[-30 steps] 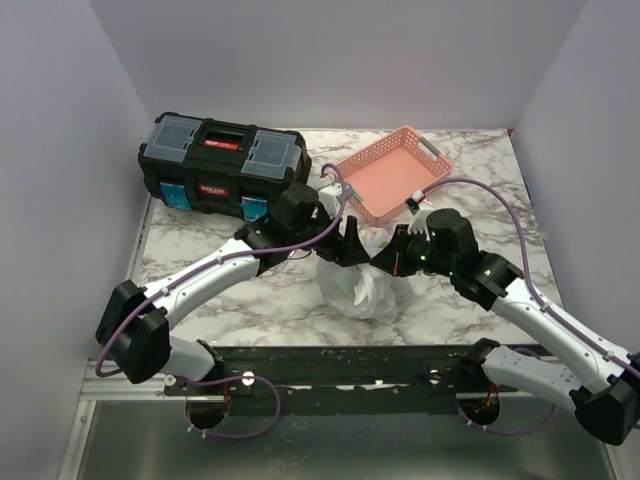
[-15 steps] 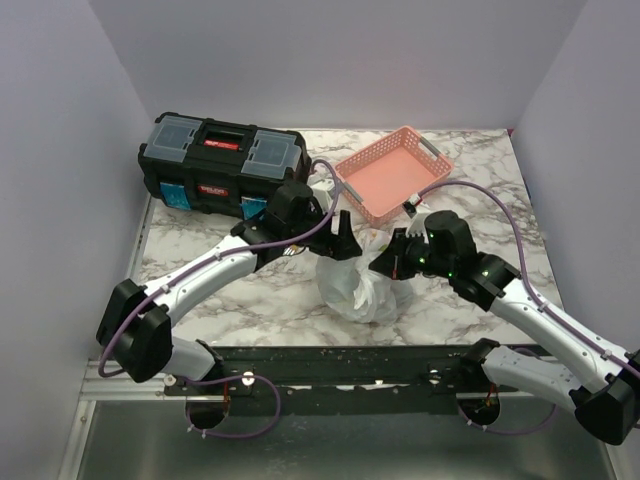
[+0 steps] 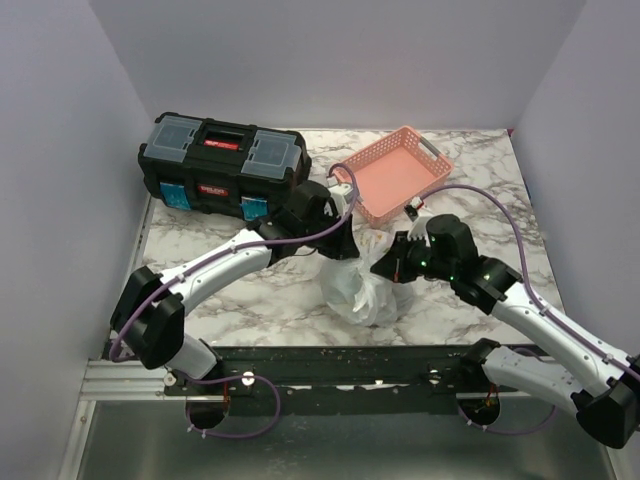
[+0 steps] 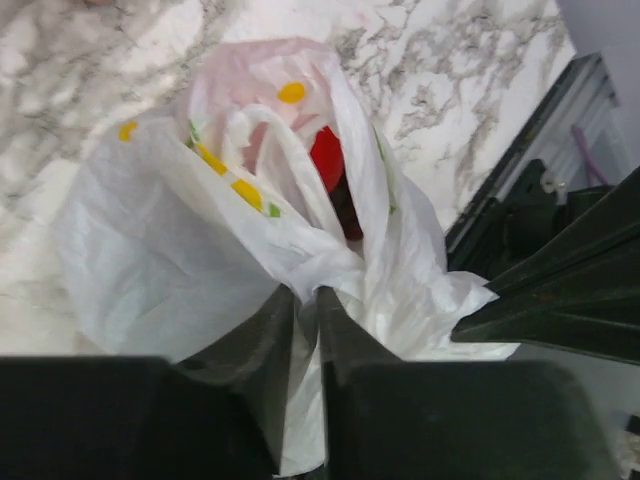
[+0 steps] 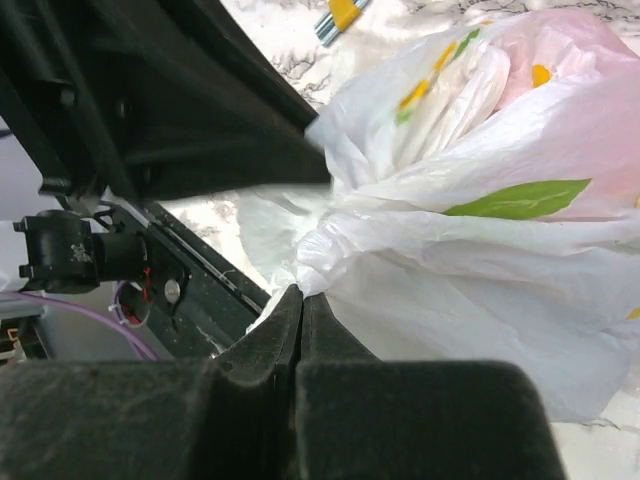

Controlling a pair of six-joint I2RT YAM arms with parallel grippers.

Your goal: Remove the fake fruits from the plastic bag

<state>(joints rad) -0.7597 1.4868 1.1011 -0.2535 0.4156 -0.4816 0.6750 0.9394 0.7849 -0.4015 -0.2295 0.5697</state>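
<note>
"Where was the plastic bag [image 3: 362, 290]?"

"Between the two arms. The left gripper [image 4: 305, 300] had clamped a fold of its rim, and the right gripper [image 5: 300, 300] was closed on the opposite fold."

"And the fruit?"

"A red apple [image 4: 325, 160] showed inside, just ahead of the left tips. That arm seemed nearer. The other fruits were hidden."

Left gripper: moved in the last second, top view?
Yes. The left gripper has drawn its jaws together and pinches the plastic bag.
</note>
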